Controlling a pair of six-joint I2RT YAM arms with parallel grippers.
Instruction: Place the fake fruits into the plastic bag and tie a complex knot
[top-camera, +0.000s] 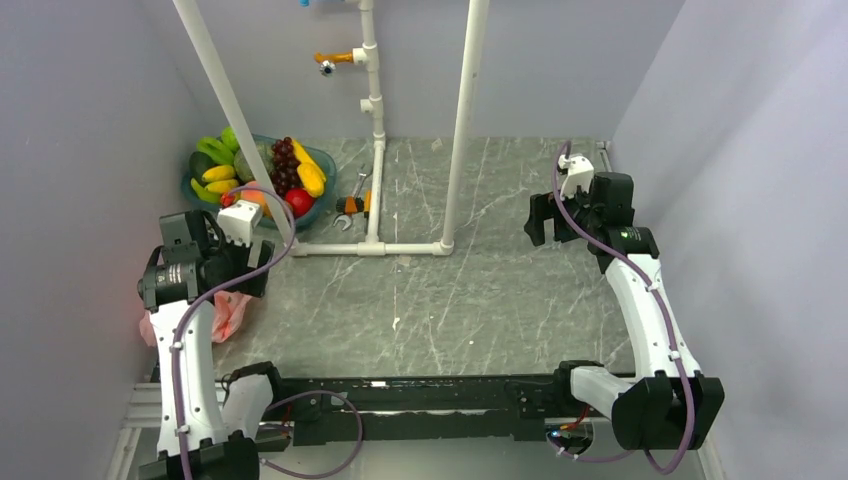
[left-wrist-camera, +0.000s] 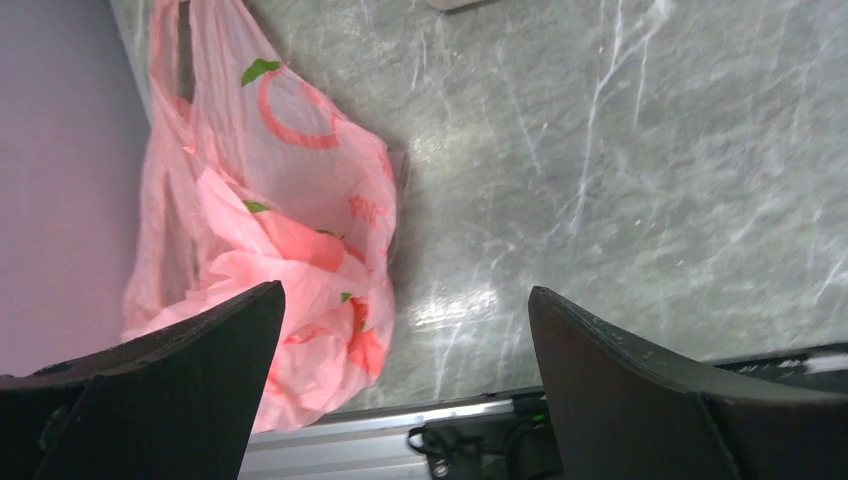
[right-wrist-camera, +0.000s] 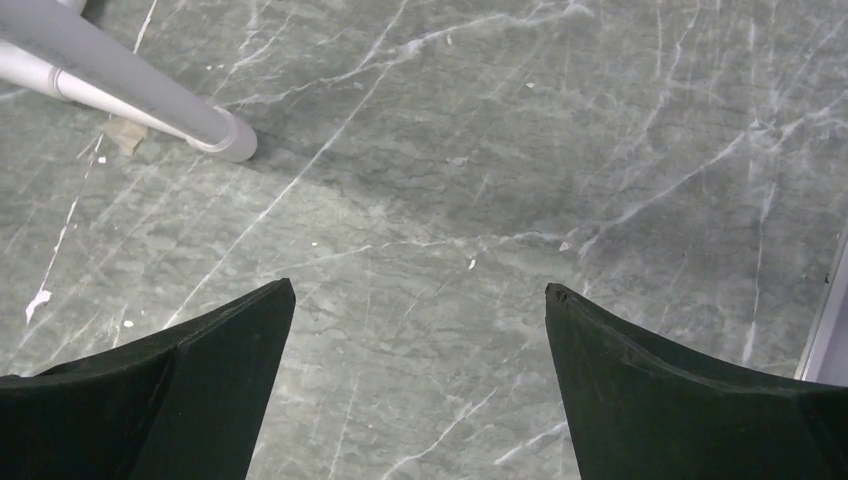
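Marble table (top-camera: 480, 290): plastic bag (left-wrist-camera: 280, 240) hugs its left edge; left gripper (left-wrist-camera: 405, 288), right gripper (right-wrist-camera: 420, 285) both spread

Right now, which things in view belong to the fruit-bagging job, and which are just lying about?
Job:
- glossy plastic fruits, heaped at the far left
- thin translucent pink plastic bag, crumpled by the left wall

Lying about:
- teal plastic basin holding the fruits
- metal wrench
- orange-handled tool
- white pipe frame

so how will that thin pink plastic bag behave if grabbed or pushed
The thin translucent pink plastic bag lies crumpled and slack, so it would probably hang floppy. Its see-through film suggests it is light, likely sliding on the smooth grey marbled table if pushed.
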